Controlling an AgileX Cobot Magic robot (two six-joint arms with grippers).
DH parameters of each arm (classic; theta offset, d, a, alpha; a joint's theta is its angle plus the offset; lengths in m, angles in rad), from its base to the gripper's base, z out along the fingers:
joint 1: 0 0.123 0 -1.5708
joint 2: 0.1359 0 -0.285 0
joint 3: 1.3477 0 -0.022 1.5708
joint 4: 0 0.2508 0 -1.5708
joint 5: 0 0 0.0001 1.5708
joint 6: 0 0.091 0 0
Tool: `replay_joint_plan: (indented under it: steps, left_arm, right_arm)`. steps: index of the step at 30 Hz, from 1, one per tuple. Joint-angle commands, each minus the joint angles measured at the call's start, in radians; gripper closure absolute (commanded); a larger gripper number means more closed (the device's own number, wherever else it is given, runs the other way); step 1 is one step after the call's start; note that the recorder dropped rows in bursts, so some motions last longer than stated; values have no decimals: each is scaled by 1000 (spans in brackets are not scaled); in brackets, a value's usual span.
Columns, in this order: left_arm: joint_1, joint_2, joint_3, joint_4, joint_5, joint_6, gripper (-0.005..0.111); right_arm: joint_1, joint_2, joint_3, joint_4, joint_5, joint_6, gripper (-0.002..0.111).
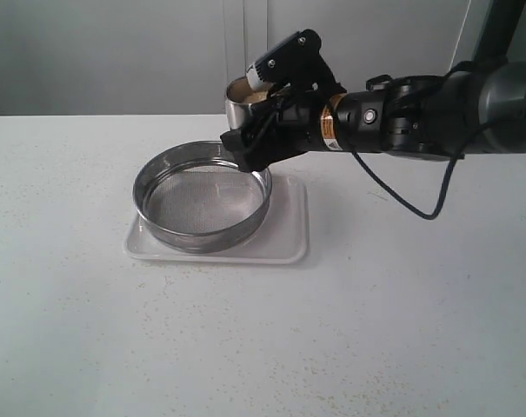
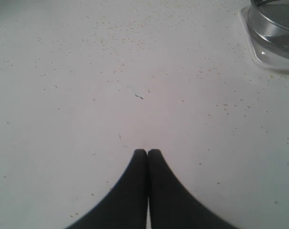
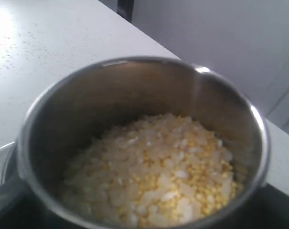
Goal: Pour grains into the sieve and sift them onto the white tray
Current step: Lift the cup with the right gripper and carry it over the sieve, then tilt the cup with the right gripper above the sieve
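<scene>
White tray (image 1: 284, 246), frame centre, carries the sieve (image 1: 193, 234); just above, right fingers (image 1: 252, 149) clasp a steel cup (image 3: 134, 90) of grains (image 3: 154, 176); left fingers (image 2: 134, 191) pressed together over the table (image 2: 63, 119).

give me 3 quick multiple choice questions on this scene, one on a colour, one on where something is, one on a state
1. The grains in the steel cup are:
A) all black
B) yellow mixed with whitish
C) green

2. The sieve stands:
A) on the white tray
B) on the floor
C) inside the steel cup

3. The jaws of the left gripper are:
A) wide open
B) closed on the sieve
C) shut, holding nothing

Answers:
1 B: the right wrist view shows yellow and pale bits together in the cup.
2 A: the tray's edge shows under and around the sieve's front.
3 C: the two tips meet above the table with nothing between them.
</scene>
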Motion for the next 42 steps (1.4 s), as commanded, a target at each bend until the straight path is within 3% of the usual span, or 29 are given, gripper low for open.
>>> replay_joint_plan:
  steps: [1,9,17,27,42]
  left_arm:
    - [-5,-4,4,1,-4,-2,107]
    - [-5,-4,4,1,-4,-2,107]
    - [-5,-4,4,1,-4,-2,107]
    - [-5,-4,4,1,-4,-2,107]
    - [-5,-4,4,1,-4,-2,107]
  right_arm:
    - [22,7,-55,11,69,19,108]
    - [31,62,-173,11,153,150,108]
    - [76,71,-182,2,161,239,108]
    - [122,127,-182,-101,221,251,108]
    - [129,189,-248,-101,363,251,108]
